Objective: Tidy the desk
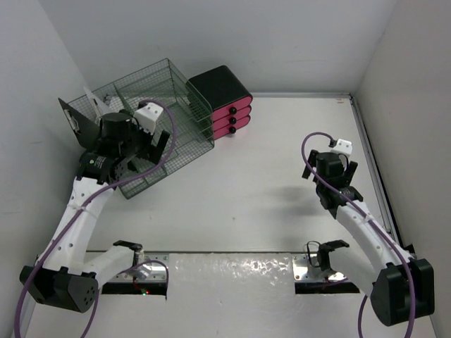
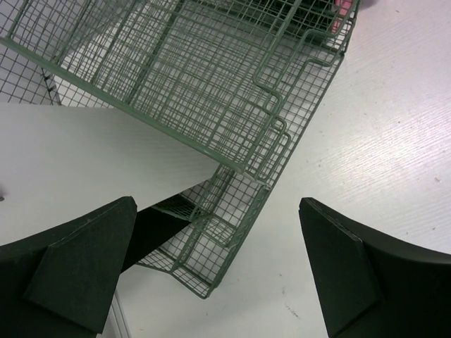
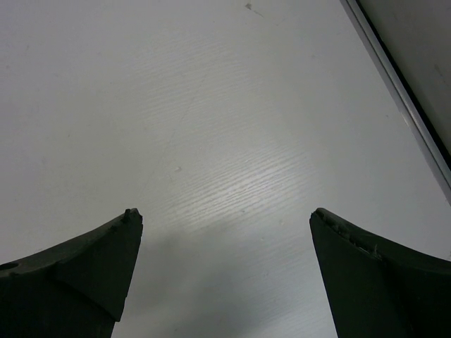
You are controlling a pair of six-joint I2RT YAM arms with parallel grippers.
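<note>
The white desk (image 1: 268, 190) fills the top view. My left gripper (image 1: 148, 153) hangs open and empty above the front corner of a green wire-mesh rack (image 1: 151, 116) at the back left. In the left wrist view the gripper (image 2: 217, 205) is wide open over the rack's (image 2: 211, 84) corner and the bare desk (image 2: 380, 141). My right gripper (image 1: 337, 163) is open and empty above the desk at the right. In the right wrist view the gripper (image 3: 225, 211) has only bare desk (image 3: 211, 105) between its fingers.
A black box with pink drawers (image 1: 227, 104) stands right of the rack at the back. A black folder (image 1: 77, 121) and white sheets (image 1: 91, 98) stand at the rack's left end. A white flat panel (image 2: 77, 162) shows beside the rack. A metal rail (image 3: 402, 91) edges the desk's right side.
</note>
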